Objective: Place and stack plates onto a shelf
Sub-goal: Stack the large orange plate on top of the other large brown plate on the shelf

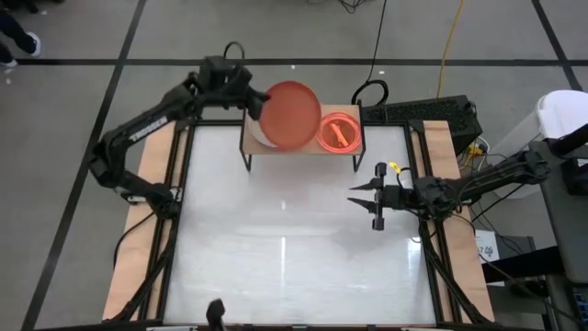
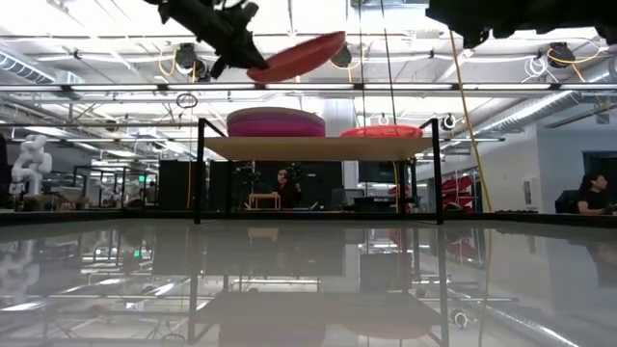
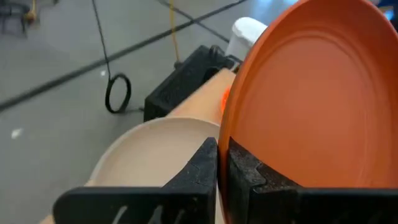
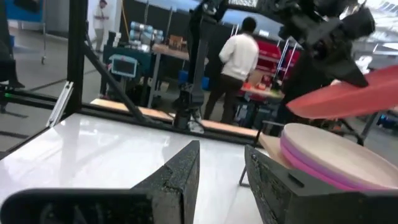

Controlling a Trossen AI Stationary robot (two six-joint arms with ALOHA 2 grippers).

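Note:
A red plate (image 1: 290, 114) hangs tilted above the shelf (image 2: 318, 146), with my left gripper (image 1: 250, 99) shut on its left edge. Under it, on the shelf's left half, rests a stack of plates (image 2: 276, 122), beige on top (image 3: 155, 149) and purple and magenta below. Smaller translucent orange and pink plates (image 1: 339, 131) lie on the shelf's right half. My right gripper (image 1: 354, 198) hovers open over the table's right side with nothing between its fingers and its fingertips toward the table's left side. My left gripper pinches the red plate's rim (image 3: 225, 124) between its two fingers, at the plate's left edge. It reaches in from the table's far left, slanting slightly down. The plate (image 2: 297, 56) is clear of the stack below and tilted, its free right side higher.
The white tabletop (image 1: 294, 248) spreads in front of the shelf. A black device (image 1: 423, 112) and cables lie behind the table at the far right. People (image 4: 239, 59) stand or sit in the room beyond.

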